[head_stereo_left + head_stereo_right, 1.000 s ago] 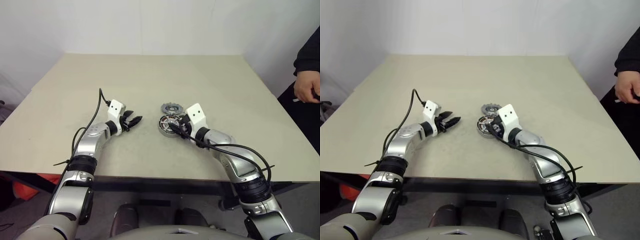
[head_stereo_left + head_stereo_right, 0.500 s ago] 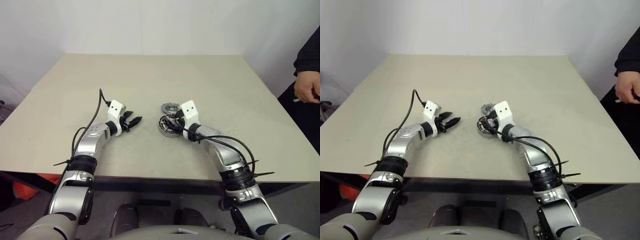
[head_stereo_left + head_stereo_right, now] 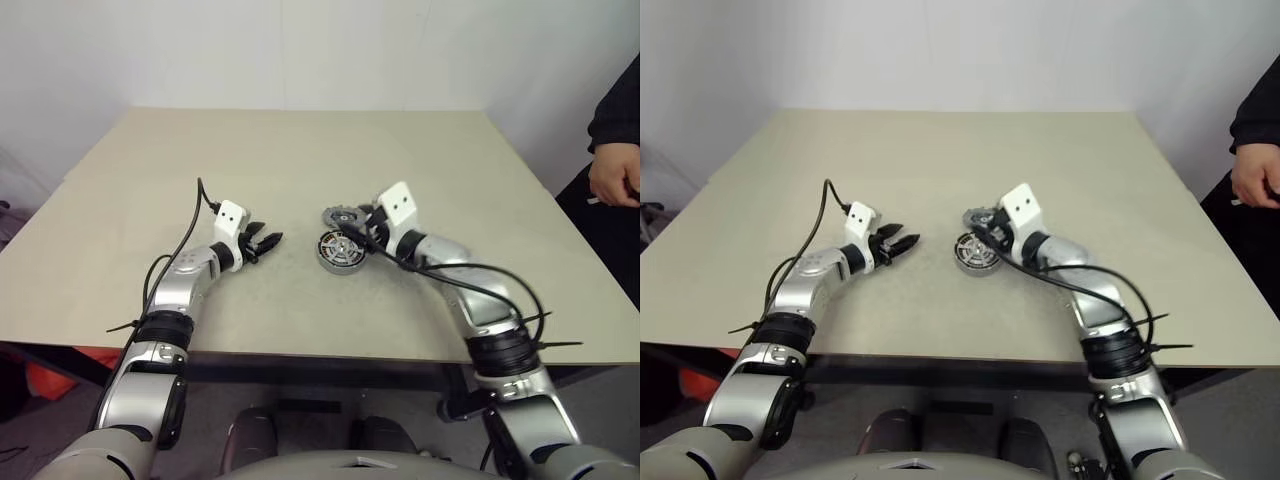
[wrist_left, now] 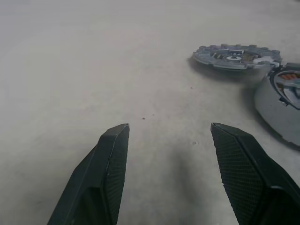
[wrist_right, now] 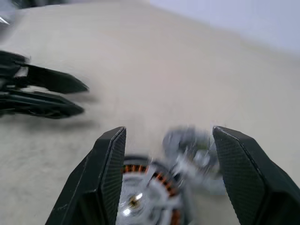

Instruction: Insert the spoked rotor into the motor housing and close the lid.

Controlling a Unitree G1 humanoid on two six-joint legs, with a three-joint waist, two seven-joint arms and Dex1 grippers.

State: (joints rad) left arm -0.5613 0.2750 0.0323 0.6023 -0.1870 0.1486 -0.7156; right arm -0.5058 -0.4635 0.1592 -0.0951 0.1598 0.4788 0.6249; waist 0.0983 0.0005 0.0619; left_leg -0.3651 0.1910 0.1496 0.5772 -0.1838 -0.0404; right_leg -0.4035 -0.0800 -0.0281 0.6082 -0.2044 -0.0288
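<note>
One motor housing (image 3: 340, 251), one lid (image 3: 343, 216), two claws.

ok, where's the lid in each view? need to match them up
Left eye: lid centre of the table, just beyond the motor housing.
Right eye: same spot, by the right gripper.
Left wrist: upper right, flat on the table.
Right wrist: blurred grey disc between the fingers.
Shared landmark: the housing's copper-orange windings next to it.

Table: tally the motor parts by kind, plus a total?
Housing, with the rotor seated inside its copper windings: 1
Rotor: 1
Lid, lying flat beside the housing: 1
Total: 3
</note>
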